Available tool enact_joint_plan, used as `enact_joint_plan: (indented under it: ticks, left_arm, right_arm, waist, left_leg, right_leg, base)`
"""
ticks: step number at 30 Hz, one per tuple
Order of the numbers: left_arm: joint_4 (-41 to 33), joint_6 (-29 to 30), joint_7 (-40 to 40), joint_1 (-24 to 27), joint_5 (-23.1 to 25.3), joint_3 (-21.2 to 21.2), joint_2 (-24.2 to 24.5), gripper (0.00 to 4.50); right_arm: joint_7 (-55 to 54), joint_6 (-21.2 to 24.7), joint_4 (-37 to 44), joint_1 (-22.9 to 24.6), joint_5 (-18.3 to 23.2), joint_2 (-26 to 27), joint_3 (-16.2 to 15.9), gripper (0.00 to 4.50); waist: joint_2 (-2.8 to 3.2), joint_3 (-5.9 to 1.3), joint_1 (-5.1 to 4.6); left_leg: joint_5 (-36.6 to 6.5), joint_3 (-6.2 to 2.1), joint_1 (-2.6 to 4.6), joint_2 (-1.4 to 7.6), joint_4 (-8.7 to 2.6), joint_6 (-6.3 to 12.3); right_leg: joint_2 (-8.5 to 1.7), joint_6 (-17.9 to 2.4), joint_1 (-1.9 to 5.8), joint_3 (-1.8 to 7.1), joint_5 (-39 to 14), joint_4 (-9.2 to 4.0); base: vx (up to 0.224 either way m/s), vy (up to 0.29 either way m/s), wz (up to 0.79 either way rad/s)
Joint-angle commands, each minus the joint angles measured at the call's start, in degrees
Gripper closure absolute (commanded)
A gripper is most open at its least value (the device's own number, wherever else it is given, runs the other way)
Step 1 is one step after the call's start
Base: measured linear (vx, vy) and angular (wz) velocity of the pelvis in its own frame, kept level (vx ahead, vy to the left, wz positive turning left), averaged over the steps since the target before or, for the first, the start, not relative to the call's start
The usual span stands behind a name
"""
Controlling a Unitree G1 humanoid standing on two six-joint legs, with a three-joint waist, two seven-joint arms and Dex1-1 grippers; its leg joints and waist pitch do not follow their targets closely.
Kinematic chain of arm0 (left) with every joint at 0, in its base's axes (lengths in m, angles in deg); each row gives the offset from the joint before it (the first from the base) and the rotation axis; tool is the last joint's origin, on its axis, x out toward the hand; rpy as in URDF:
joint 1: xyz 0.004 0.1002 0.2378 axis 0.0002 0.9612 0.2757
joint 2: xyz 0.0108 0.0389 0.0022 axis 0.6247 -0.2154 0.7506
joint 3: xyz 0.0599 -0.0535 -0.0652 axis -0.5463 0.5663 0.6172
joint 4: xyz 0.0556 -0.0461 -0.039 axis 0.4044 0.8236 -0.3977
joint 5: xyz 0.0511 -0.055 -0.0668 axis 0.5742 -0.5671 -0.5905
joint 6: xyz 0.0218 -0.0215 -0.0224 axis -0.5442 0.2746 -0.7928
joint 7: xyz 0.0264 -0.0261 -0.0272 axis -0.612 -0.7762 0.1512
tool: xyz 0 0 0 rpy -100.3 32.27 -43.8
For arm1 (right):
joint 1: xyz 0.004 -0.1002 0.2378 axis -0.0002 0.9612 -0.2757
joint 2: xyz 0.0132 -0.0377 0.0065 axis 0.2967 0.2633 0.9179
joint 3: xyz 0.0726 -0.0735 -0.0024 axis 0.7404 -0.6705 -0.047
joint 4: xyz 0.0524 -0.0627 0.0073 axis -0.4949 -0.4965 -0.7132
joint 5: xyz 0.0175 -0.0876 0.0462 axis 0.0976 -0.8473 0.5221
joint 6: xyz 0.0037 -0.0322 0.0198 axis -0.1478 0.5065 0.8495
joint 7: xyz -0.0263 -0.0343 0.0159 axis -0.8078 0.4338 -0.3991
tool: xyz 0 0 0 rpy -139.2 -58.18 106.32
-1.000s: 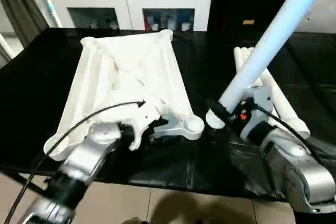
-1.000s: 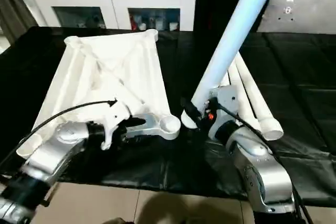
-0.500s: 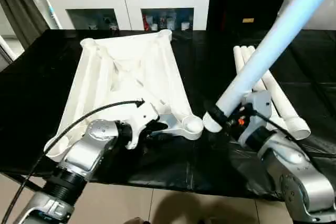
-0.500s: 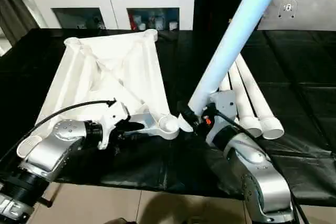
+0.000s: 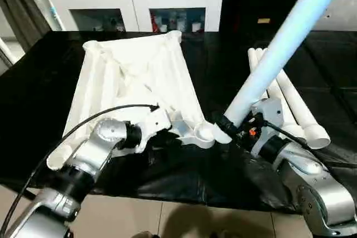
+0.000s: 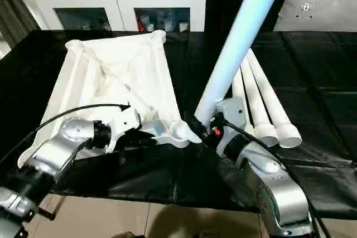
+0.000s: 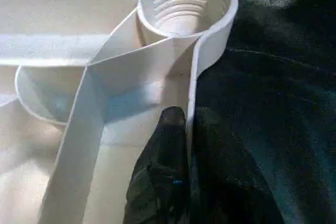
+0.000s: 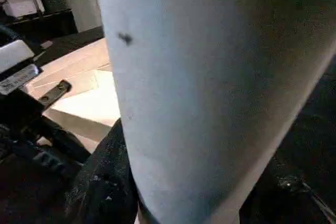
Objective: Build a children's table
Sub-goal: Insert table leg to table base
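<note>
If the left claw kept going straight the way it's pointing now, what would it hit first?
Probably the round corner socket of the tabletop. The left claw is pinched on the thin rim wall that runs straight ahead into that socket. Beyond it lies the black cover.

Left gripper (image 7: pixel 188 129): fingers pinched on the table top (image 5: pixel 134 76) rim, forearm reaching inward.
Right gripper (image 5: pixel 227 126): fingers clamped around a tilted leg (image 5: pixel 279 43).

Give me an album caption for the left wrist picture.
Left pincer pinching the tabletop rim beside a ribbed corner socket.
</note>
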Motion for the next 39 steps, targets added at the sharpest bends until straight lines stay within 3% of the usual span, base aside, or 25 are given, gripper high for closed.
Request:
enact_joint_plan:
  ticks: [1, 7, 11, 13, 14, 15, 16, 17, 18, 19, 20, 21, 28, 30, 32, 35, 39]
  left_arm:
    - [2.6, -0.8, 0.2, -0.7, 1.7, -0.5, 0.4, 4.45]
    - [2.1, -2.4, 2.9, -0.9, 0.2, 0.4, 0.2, 4.5]
    - [1.5, -4.2, 4.8, -0.1, -0.7, 0.4, 0.4, 4.5]
    - [1.2, -4.7, 5.8, 0.1, -0.8, 0.0, 0.5, 4.5]
    - [1.0, -4.8, 6.2, 0.3, -0.7, -0.1, 0.7, 4.5]
    - [0.9, -4.9, 6.4, 0.3, -0.6, -0.3, 0.8, 4.5]
    - [0.9, -5.0, 6.5, 0.4, -0.4, -0.3, 0.8, 4.5]
    - [0.7, -5.2, 6.8, 0.5, -0.3, -0.4, 0.9, 4.5]
    - [0.6, -5.3, 7.0, 0.6, -0.2, -0.5, 1.0, 4.5]
    - [0.6, -5.9, 7.1, 0.7, 0.0, -0.4, 1.1, 4.5]
    - [0.6, -5.9, 7.1, 0.7, 0.0, -0.4, 1.1, 4.5]
    - [0.5, -6.1, 7.3, 0.8, 0.0, -0.3, 1.1, 4.5]
    - [-0.7, -6.6, 9.1, 1.1, -0.8, -0.1, 1.0, 4.5]
    - [-1.3, -6.9, 10.4, 1.2, -0.8, -0.8, 1.1, 4.5]
    - [-1.4, -6.9, 10.4, 1.2, -0.8, -0.9, 1.0, 4.5]
    - [-0.1, -7.6, 8.8, 0.5, 0.3, -0.9, 0.2, 4.5]
    - [1.7, -8.7, 7.0, -0.3, 1.2, -0.1, -0.5, 4.5]
  right_arm:
    - [2.0, 1.8, 0.9, -2.0, 1.0, -0.8, -1.2, 2.59]
    - [4.9, 4.2, -0.4, -4.8, 1.4, -2.3, -3.0, 2.59]
    - [7.7, 5.7, -3.2, -7.6, 0.9, -3.4, -5.6, 2.59]
    - [7.5, 6.6, -6.8, -9.9, -0.8, -3.4, -6.8, 2.59]
    - [7.6, 6.9, -8.1, -10.6, -1.5, -3.4, -7.4, 2.59]
    - [8.2, 6.9, -9.1, -11.2, -1.7, -3.6, -7.8, 2.59]
    - [8.7, 6.9, -9.7, -11.7, -1.8, -3.7, -8.1, 2.59]
    - [9.3, 7.2, -10.3, -12.2, -1.7, -3.8, -8.4, 2.59]
    - [9.7, 7.3, -10.7, -12.5, -1.6, -3.9, -8.6, 2.59]
    - [10.6, 7.6, -11.4, -13.3, -1.9, -4.4, -9.6, 2.59]
    - [10.6, 7.6, -11.4, -13.3, -1.9, -4.4, -9.6, 2.59]
    - [10.7, 8.6, -12.1, -13.9, -2.1, -4.9, -10.0, 2.59]
    - [12.1, 9.4, -14.2, -14.3, -1.7, -4.4, -10.2, 2.59]
    - [12.6, 8.9, -15.6, -14.0, -1.8, -4.2, -10.6, 2.59]
    - [12.6, 8.8, -15.9, -13.9, -1.9, -4.1, -10.6, 2.59]
    - [12.9, 9.2, -16.0, -13.5, -1.5, -4.1, -10.4, 2.59]
    - [12.7, 8.8, -16.6, -12.3, -1.1, -3.6, -9.0, 2.59]
  waist:
    - [-0.38, -2.77, -0.08]
    - [-0.82, -3.0, -0.62]
    - [-0.65, -3.04, -0.62]
    - [-1.44, -3.15, -0.48]
    - [-1.05, -3.12, -0.27]
    - [-1.76, -3.06, -0.3]
    - [-1.39, -3.07, -0.06]
    - [-1.77, -3.11, 0.03]
    - [-1.6, -3.17, 0.14]
    - [-2.05, -3.24, 0.2]
    - [-1.82, -3.24, 0.39]
    - [-2.18, -3.27, 0.5]
    - [-2.33, -3.42, 0.98]
    - [-1.8, -3.41, 1.03]
    - [-2.09, -3.45, 0.97]
    - [-2.1, -3.5, 0.99]
    - [-2.07, -3.41, 1.16]
  left_leg:
    - [-14.1, -1.02, 0.48, 2.71, -4.21, 3.09]
    - [-12.3, -0.91, 0.28, 2.68, -3.94, 3.85]
    - [-11.6, -0.88, 0.41, 2.79, -3.88, 4.23]
    - [-10.6, -0.69, 0.35, 2.73, -3.81, 4.35]
    - [-10.5, -0.72, 0.47, 2.81, -3.76, 4.13]
    - [-10.5, -0.63, 0.38, 2.87, -3.83, 4.13]
    - [-10.6, -0.66, 0.5, 2.93, -3.81, 3.89]
    - [-10.5, -0.62, 0.5, 3.01, -3.86, 3.93]
    - [-10.2, -0.66, 0.49, 3.04, -3.83, 3.9]
    - [-10.0, -0.58, 0.53, 3.13, -3.87, 3.89]
    - [-9.6, -0.63, 0.63, 3.21, -3.9, 3.91]
    - [-8.9, -0.58, 0.48, 3.17, -3.86, 4.04]
    - [-9.1, -0.41, 0.71, 3.29, -3.83, 3.49]
    - [-9.9, -0.5, 0.77, 3.28, -3.89, 3.17]
    - [-10.2, -0.48, 0.82, 3.28, -3.91, 2.96]
    - [-9.9, -0.49, 0.8, 3.27, -3.89, 2.96]
    - [-11.1, -0.44, 0.9, 3.24, -3.93, 2.65]
  right_leg:
    - [-5.08, -7.4, 2.83, 2.93, -19.8, -5.64]
    - [-5.13, -8.9, 3.18, 2.88, -17.6, -5.48]
    - [-5.04, -9.9, 3.08, 2.86, -15.9, -5.24]
    - [-5.13, -10.2, 3.17, 2.88, -15.7, -5.18]
    - [-5.22, -10.2, 3.03, 2.9, -16.3, -5.15]
    - [-5.15, -10.2, 3.02, 2.9, -16.4, -5.22]
    - [-5.21, -10.1, 2.99, 2.94, -16.6, -5.08]
    - [-5.24, -10.0, 3.03, 2.98, -16.3, -5.11]
    - [-5.33, -10.1, 3.09, 3.02, -15.7, -4.93]
    - [-5.27, -10.3, 3.09, 3.03, -14.9, -4.93]
    - [-5.32, -10.7, 3.13, 3.04, -13.8, -4.71]
    - [-5.35, -10.9, 3.28, 3.08, -12.7, -4.56]
    - [-5.47, -11.7, 3.29, 3.21, -11.8, -4.52]
    - [-5.42, -11.8, 3.26, 3.12, -12.1, -4.53]
    - [-5.38, -12.0, 3.29, 3.13, -11.8, -4.5]
    - [-5.35, -12.3, 3.39, 3.14, -10.9, -4.45]
    - [-5.36, -11.7, 3.34, 3.13, -13.6, -4.78]
  base:
    - [0.0, 0.0, 0.0]
    - [0.0, 0.0, 0.0]
    - [0.0, 0.0, 0.0]
    - [0.0, 0.0, 0.0]
    - [0.0, 0.0, 0.0]
    - [0.0, 0.0, 0.0]
    - [0.0, 0.0, 0.0]
    - [0.0, 0.0, 0.0]
    - [0.0, 0.0, 0.0]
    - [0.0, 0.0, 0.0]
    - [0.0, 0.0, 0.0]
    - [0.0, 0.0, 0.0]
    - [0.0, 0.0, 0.0]
    - [0.0, 0.0, 0.0]
    - [0.0, 0.0, 0.0]
    - [0.0, 0.0, 0.0]
    - [0.0, 0.0, 0.0]
